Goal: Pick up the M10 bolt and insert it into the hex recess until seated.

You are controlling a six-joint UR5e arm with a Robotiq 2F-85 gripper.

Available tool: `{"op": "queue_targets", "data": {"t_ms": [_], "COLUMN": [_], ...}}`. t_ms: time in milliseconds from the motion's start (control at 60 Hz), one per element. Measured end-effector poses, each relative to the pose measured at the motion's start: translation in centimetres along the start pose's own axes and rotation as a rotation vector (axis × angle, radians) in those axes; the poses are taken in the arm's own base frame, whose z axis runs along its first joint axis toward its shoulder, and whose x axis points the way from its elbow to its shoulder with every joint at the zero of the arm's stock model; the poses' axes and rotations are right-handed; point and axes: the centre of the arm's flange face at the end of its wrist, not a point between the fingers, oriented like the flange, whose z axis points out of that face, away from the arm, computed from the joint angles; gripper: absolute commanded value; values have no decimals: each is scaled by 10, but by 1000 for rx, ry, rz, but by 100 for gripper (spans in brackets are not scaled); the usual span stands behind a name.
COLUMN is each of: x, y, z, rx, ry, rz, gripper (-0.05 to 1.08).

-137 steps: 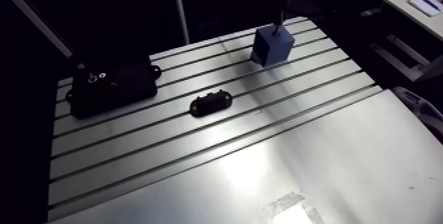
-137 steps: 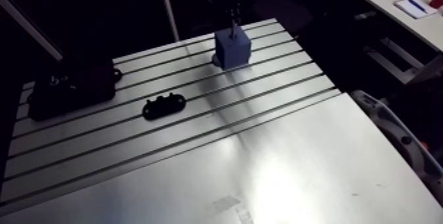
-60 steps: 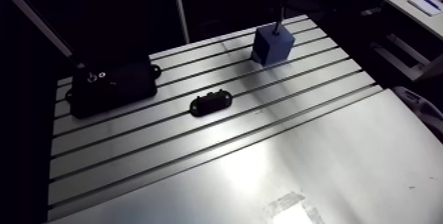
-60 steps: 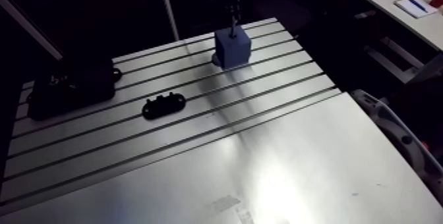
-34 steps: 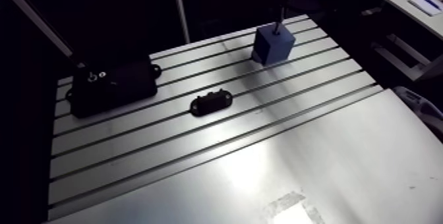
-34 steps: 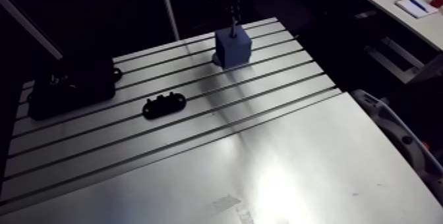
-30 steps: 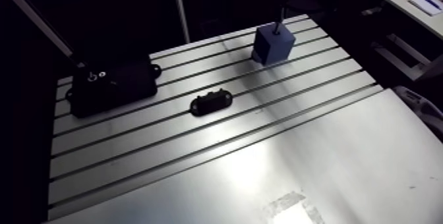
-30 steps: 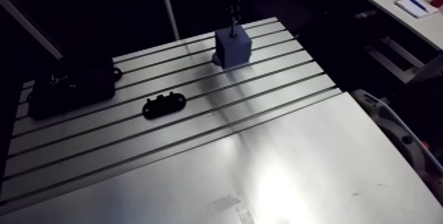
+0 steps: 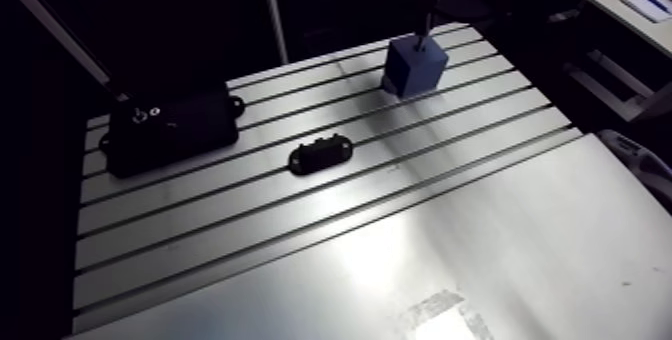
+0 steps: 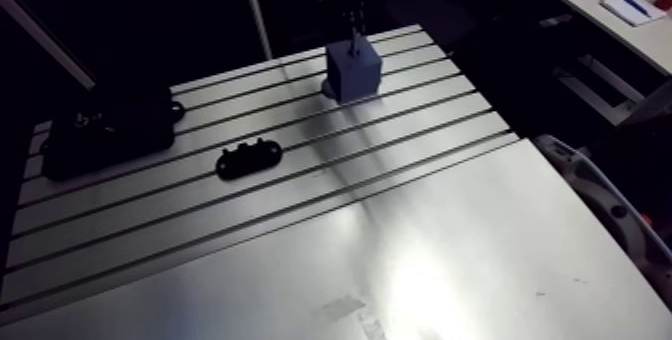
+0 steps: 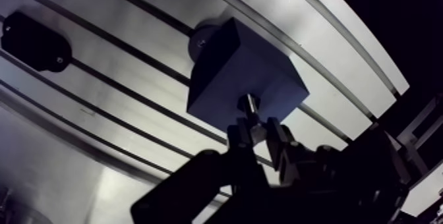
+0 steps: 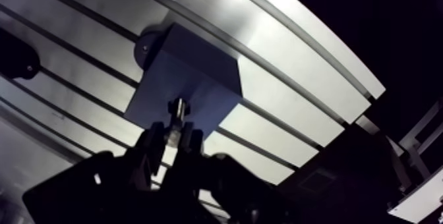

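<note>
Slots run across the aluminium table [image 9: 420, 234]. Leftmost sits a flat matte-black housing [image 9: 172, 134], then a small black oval bracket [image 9: 322, 156], both well clear. Rightmost stands the blue cube-shaped block [image 9: 415, 66]. Above it the gripper [image 11: 258, 130] pinches the shiny M10 bolt [image 11: 250, 105], whose tip meets the block's top face.

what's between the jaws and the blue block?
Only the bolt, clamped in the jaws of the gripper, its far end at the top face of the blue block. Wrist view shows it.
</note>
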Motion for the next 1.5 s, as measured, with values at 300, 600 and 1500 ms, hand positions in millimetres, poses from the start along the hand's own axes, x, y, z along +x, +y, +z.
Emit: {"op": "queue_targets", "data": {"t_ms": [300, 600, 1500], "x": [-1, 0, 5], "y": [1, -1, 5], "z": [2, 5, -15], "rx": [2, 8, -21], "ry": [-1, -3, 137], "rz": [1, 1, 83], "gripper": [75, 23, 1]}}
